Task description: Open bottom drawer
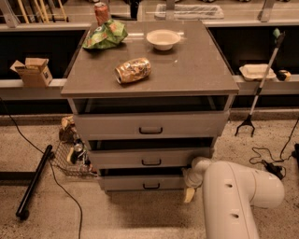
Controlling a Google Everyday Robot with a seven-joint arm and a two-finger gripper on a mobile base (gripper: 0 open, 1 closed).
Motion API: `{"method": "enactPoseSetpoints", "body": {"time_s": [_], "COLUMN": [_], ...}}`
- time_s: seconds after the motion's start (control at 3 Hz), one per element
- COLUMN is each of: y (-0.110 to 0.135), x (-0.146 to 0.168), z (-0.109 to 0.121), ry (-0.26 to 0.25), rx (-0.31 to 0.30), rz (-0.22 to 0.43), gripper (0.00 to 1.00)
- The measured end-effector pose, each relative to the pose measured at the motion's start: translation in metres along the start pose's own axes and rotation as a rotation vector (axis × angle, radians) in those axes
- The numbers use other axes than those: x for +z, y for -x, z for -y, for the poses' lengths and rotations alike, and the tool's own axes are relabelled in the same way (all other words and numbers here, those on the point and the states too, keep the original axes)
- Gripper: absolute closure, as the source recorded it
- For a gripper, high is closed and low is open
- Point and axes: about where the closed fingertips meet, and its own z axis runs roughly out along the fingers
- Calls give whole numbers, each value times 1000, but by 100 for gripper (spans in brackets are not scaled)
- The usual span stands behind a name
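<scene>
The bottom drawer (pixel 135 184) is the lowest of three grey drawers in the cabinet; its flat front has a small dark handle (pixel 151 186) at the centre and stands slightly forward, with a dark gap above it. My gripper (pixel 189 192) is at the drawer's right end, low by the floor, left of my big white arm (pixel 233 196). One pale fingertip (pixel 188 195) shows beside the drawer's right corner. The arm hides the rest of the gripper.
The cabinet top (pixel 187 70) carries a white bowl (pixel 163 39), a lying snack can (pixel 133 70) and a green bag (pixel 105 34); a red can (pixel 101 12) stands behind it. A wire basket (pixel 70 156) stands left of the drawers. A black pole (pixel 33 182) and cables lie on the floor. A grabber tool (pixel 259 88) leans at right.
</scene>
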Motion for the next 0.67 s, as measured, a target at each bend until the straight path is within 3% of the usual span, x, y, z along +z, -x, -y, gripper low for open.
{"method": "enactPoseSetpoints", "body": {"time_s": [0.33,0.67], "y": [-9,-9], "x": [12,14], "z": [-9,-25], "ry": [14,25], "rx": [43,56], "rz": [5,28], "gripper": [18,41]}}
